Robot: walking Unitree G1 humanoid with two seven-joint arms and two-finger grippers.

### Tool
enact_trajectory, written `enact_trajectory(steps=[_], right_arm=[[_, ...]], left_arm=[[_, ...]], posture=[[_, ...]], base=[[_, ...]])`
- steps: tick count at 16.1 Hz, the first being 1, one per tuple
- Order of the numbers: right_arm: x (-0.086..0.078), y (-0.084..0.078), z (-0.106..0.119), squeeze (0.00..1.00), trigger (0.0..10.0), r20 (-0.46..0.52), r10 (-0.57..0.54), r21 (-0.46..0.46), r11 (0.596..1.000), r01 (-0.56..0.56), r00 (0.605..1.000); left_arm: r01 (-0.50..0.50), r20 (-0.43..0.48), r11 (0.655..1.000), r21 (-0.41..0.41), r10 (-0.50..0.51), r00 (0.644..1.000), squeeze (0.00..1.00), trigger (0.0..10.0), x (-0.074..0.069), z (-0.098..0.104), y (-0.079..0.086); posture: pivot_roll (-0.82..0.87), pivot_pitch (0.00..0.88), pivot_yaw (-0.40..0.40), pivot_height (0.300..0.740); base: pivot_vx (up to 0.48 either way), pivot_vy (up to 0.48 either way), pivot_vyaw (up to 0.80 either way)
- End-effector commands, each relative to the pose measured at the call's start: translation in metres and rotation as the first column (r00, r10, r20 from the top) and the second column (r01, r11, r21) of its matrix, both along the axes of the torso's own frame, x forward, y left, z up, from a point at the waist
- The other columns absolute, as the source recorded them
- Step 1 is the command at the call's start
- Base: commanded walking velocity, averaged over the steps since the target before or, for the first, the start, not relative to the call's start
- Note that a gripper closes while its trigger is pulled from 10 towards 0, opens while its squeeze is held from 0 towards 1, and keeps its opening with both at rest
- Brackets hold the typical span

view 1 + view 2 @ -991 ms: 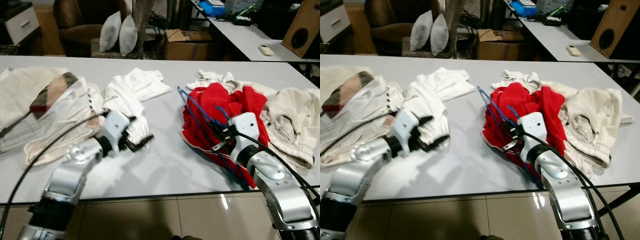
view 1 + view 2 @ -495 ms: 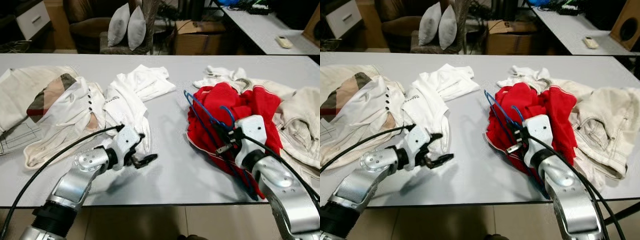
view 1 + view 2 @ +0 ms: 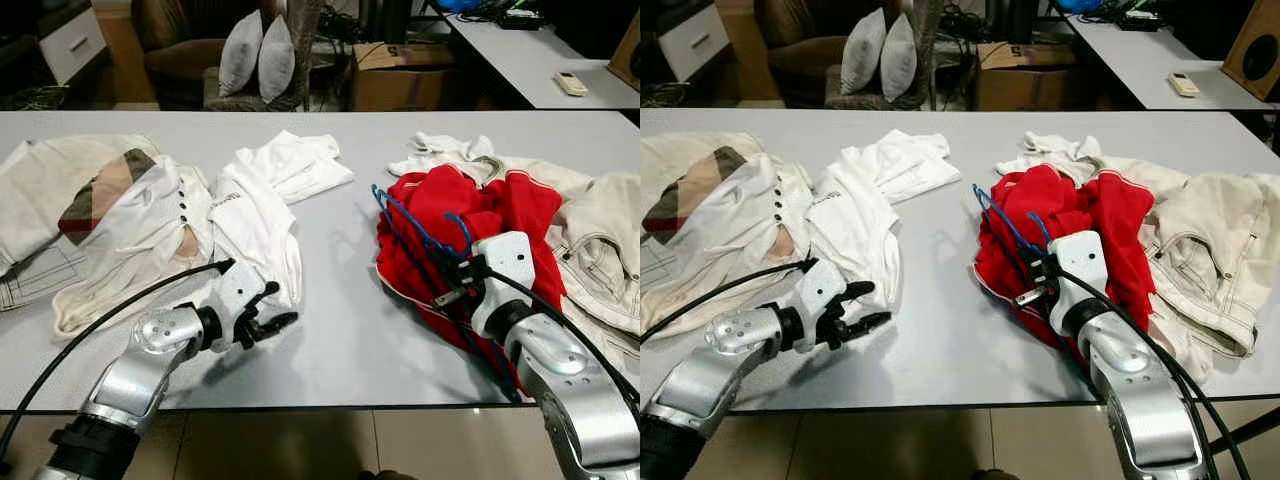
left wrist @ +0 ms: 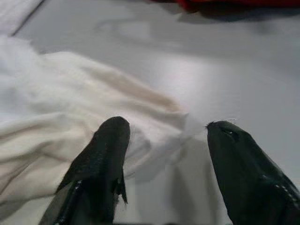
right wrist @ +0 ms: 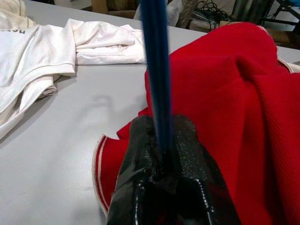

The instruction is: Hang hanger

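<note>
Right claw (image 5: pixel 161 154) clamped on blue hanger (image 3: pixel 415 225) over red shirt (image 3: pixel 450 215); left claw (image 4: pixel 166 140) agape by white shirt (image 3: pixel 255 215).

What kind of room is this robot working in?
Probably a lived-in home room used for sorting laundry: clothes such as a red shirt cover a long grey table, with an armchair and pillows behind.

Colours across my pale grey surface (image 3: pixel 340 330)

My blue hanger (image 3: pixel 415 222) lies against the bright red shirt (image 3: pixel 470 215) with its white-edged hem. Beside it sit cream trousers (image 3: pixel 600 240). To my left is a plain white shirt (image 3: pixel 265 200), then a white shirt (image 3: pixel 125 225) with dark buttons and a tan-and-brown check lining. My arms are silver; my left gripper (image 3: pixel 268 312) and right gripper (image 5: pixel 164 164) have black fingers. Two grey cushions (image 3: pixel 258 55) stand behind.
</note>
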State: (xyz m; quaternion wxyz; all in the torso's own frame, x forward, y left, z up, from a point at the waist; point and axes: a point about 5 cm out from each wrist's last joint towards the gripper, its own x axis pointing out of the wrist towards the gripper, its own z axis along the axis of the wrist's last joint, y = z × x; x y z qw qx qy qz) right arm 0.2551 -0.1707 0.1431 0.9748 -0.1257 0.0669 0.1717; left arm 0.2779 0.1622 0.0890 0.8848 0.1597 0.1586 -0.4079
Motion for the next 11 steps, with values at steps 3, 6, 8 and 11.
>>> enact_trajectory(steps=[3,6,8,11], right_arm=[[0.001,0.004,-0.002,0.0,10.0,-0.01,0.006,-0.004,1.0,-0.006,1.0],[0.003,0.008,-0.005,0.0,10.0,-0.02,0.023,0.006,1.0,-0.023,1.0],[0.008,0.013,-0.005,0.0,10.0,-0.013,0.04,0.003,0.999,-0.04,0.999],[0.01,0.014,-0.004,0.0,10.0,-0.004,0.04,0.005,0.999,-0.04,0.999]], left_arm=[[-0.07,0.04,0.998,0.002,0.069,0.997,0.0,0.0,0.005,-0.002,0.005],[-0.065,0.038,0.998,0.001,0.065,0.997,0.0,0.0,0.002,-0.009,0.005],[-0.072,0.045,0.997,0.0,0.072,0.996,0.0,0.0,0.004,-0.009,0.006],[-0.083,0.068,0.997,0.009,0.082,0.994,0.0,0.0,0.006,-0.008,0.008]], posture=[[-0.1,0.008,0.023,0.74],[-0.08,0.0,0.012,0.74],[-0.08,0.0,0.014,0.74],[-0.08,0.0,0.023,0.74]], base=[[0.0,0.0,0.0],[0.0,0.0,0.0],[0.0,0.0,0.0],[0.0,0.0,0.0]])
